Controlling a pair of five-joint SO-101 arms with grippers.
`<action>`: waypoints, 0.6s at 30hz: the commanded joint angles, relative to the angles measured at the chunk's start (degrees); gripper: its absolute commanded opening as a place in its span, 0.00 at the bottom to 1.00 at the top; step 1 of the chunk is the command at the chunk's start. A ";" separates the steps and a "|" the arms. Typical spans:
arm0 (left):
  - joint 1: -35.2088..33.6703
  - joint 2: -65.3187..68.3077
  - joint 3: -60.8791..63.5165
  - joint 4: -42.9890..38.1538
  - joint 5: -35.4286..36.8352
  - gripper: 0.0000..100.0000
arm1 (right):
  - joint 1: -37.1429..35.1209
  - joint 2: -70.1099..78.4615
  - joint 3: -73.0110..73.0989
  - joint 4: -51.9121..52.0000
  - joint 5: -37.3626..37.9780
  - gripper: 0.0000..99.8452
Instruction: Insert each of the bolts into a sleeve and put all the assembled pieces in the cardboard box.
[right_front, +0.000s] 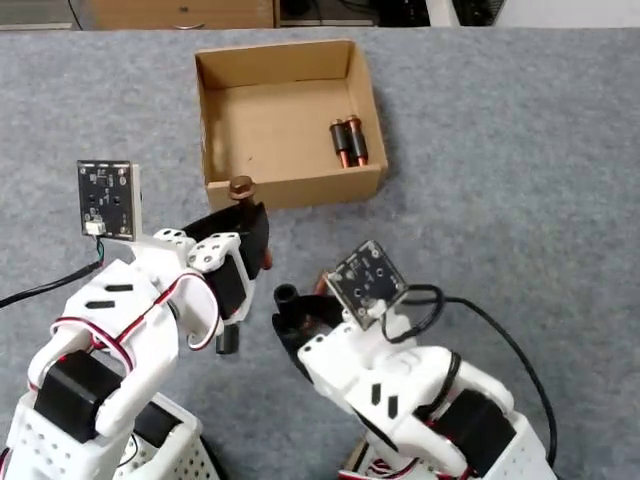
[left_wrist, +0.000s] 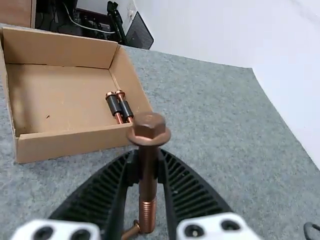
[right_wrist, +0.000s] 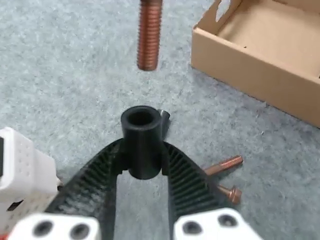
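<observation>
Two assembled pieces (right_front: 348, 143) already lie side by side in the cardboard box (right_front: 300, 188), well beyond both sets of jaws. The left jaws are closed narrow on a bolt (left_wrist: 147, 165). They pinch its plain shank, with the hex head clear past their tips and the threaded end on the wrist side. The right jaws clamp a black sleeve (right_wrist: 142, 142) around its middle, leaving its open bore free just past their tips. The bolt's threaded end hangs a little beyond that mouth, apart from it and not yet entered. Two loose bolts (right_wrist: 223, 165) lie on the grey bench (right_front: 520, 180) just beside the right jaws.

The bolt looks stiff and dense for its size, with a smooth plated shank that may slip or swivel under a light pinch. Holding it on the shank below the head seems sound, since that leaves the thread free. The sleeve appears rigid and light but round, so it could roll between the ribbed pads. A mid-body hold that keeps the mouth exposed suits the insertion.
</observation>
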 joint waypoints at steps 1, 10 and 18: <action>0.88 -0.48 -0.97 -1.14 -0.35 0.02 | -0.57 -3.91 2.51 -3.69 0.53 0.00; 5.80 -4.44 -1.85 0.88 0.00 0.02 | -0.57 -5.49 7.43 -8.44 0.53 0.00; 6.07 -11.12 3.16 0.97 -0.09 0.02 | 0.04 -5.49 7.52 -8.79 0.18 0.00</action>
